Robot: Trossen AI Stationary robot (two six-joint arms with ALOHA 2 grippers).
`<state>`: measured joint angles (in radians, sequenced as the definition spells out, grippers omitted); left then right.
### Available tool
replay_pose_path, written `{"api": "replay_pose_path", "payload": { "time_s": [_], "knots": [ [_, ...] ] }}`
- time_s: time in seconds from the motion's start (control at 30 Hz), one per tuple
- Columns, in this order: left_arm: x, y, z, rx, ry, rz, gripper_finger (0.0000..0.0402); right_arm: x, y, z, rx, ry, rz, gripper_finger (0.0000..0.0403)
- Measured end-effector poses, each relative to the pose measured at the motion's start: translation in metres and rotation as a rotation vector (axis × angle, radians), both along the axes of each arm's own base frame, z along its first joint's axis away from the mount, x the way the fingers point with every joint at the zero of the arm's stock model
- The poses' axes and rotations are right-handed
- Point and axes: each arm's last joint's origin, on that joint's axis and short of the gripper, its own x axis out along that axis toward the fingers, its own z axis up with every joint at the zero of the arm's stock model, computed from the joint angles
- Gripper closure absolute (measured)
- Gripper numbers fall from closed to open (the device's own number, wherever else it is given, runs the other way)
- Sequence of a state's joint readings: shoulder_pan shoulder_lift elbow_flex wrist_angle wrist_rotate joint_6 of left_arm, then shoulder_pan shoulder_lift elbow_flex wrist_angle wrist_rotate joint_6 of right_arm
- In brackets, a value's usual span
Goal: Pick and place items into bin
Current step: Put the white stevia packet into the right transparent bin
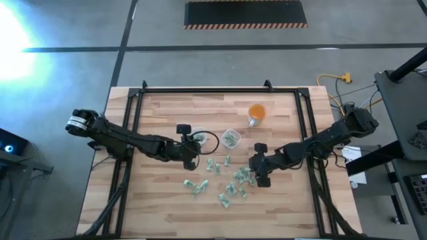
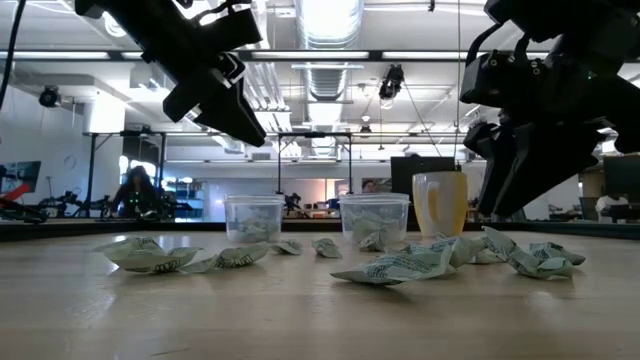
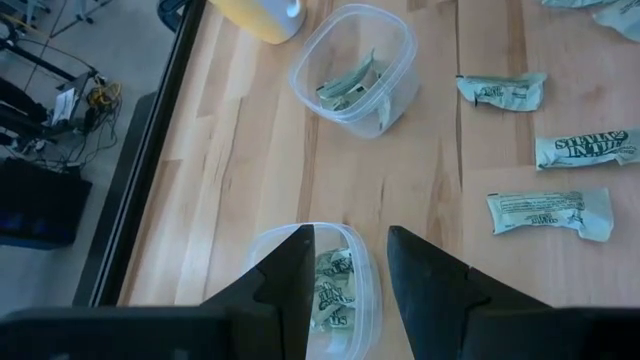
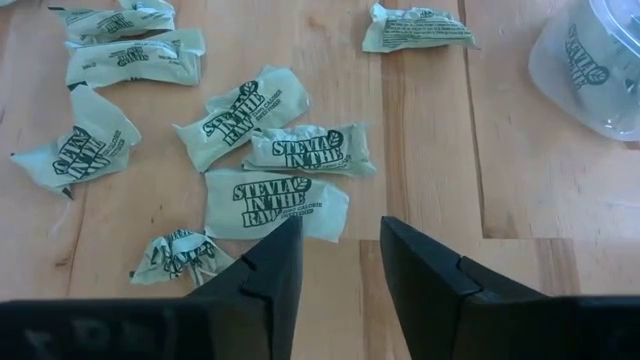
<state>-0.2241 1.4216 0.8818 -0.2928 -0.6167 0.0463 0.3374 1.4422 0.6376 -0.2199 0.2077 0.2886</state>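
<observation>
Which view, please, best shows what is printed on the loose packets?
The right wrist view: the packets lie close below, lettering legible. The left wrist view shows a few with smaller print; the high view shows pale specks; the low view shows crumpled edges.

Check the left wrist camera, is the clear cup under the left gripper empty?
No, the clear cup already holds green-and-white packets.

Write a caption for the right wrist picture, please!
Open right gripper above green packets on the table.
</observation>
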Motion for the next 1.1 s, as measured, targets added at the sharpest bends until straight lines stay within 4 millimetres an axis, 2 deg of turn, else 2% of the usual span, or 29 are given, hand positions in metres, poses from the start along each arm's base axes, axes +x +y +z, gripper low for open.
{"api": "replay_pose_path", "payload": {
  "time_s": [1.1],
  "knots": [
    [-0.0003, 0.0001, -0.0012, 0.0, 0.003, 0.001, 0.0289, 0.0, 0.0001, 0.0001, 0.002, -0.001, 0.001, 0.0287]
  ]
}}
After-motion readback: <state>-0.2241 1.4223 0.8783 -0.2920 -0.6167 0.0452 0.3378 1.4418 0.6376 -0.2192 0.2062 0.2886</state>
